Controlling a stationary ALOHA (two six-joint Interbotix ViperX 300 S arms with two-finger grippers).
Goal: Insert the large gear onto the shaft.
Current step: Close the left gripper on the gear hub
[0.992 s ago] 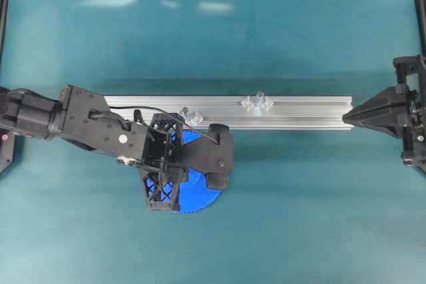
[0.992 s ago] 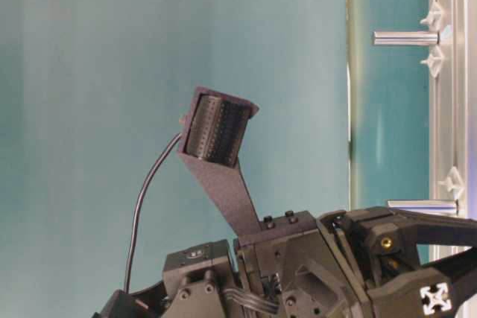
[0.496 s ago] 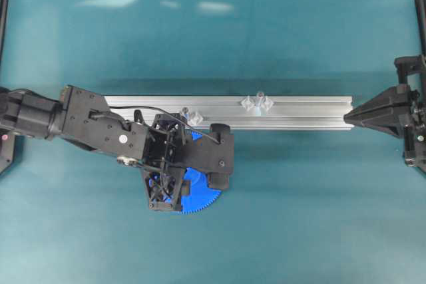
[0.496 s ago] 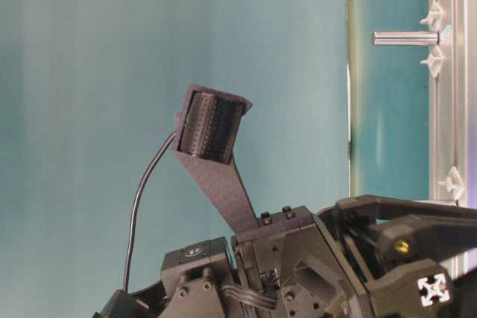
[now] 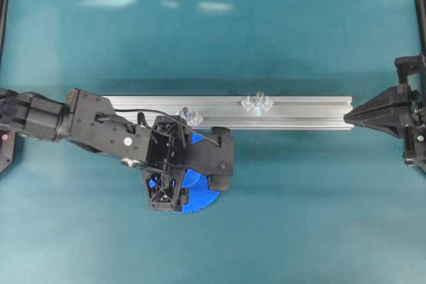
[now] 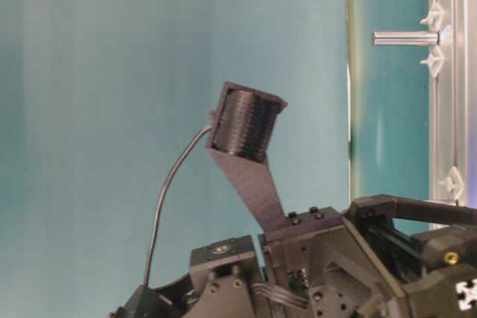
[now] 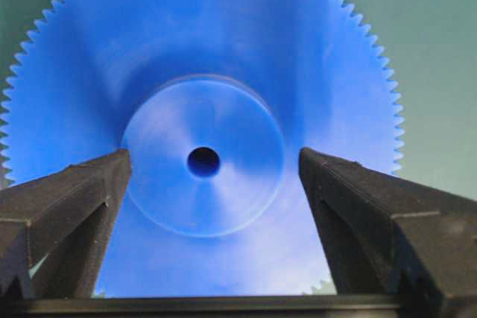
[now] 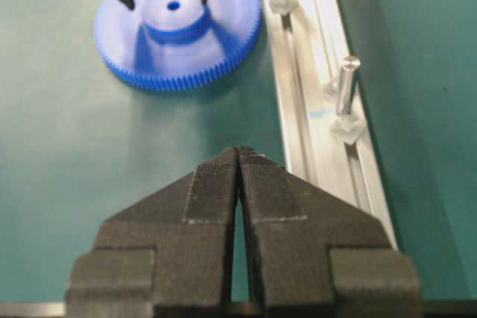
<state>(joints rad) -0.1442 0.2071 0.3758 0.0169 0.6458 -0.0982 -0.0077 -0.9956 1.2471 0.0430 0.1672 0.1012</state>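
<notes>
Left wrist view is showing the large gear [image 7: 201, 139] lying flat on the green mat, filling most of the frame, with its raised hub and small centre hole sitting between the two dark fingers [image 7: 74, 199] of the left gripper [image 7: 215, 176]. Those fingers are standing wide apart, one at each side of the hub and not touching it, so nothing is being held.

Overhead, the gear [image 5: 200, 194] is peeking out below and right of the left gripper [image 5: 174, 171], just under the aluminium rail [image 5: 299, 112] in the middle of the frame. Two shafts are standing on the rail: the nearer shaft [image 5: 186, 111] just above the gear, the other shaft [image 5: 259, 98] further right.

Right wrist view is showing the right gripper [image 8: 238, 156] pressed closed at bottom centre, well apart from the gear [image 8: 179, 31] at upper left.

Judging by its look, the gear is stiff, light, smooth plastic, likely slippery on its faces. The raised hub is probably the best place to pinch, keeping the disc level and the bore free for the shaft.
</notes>
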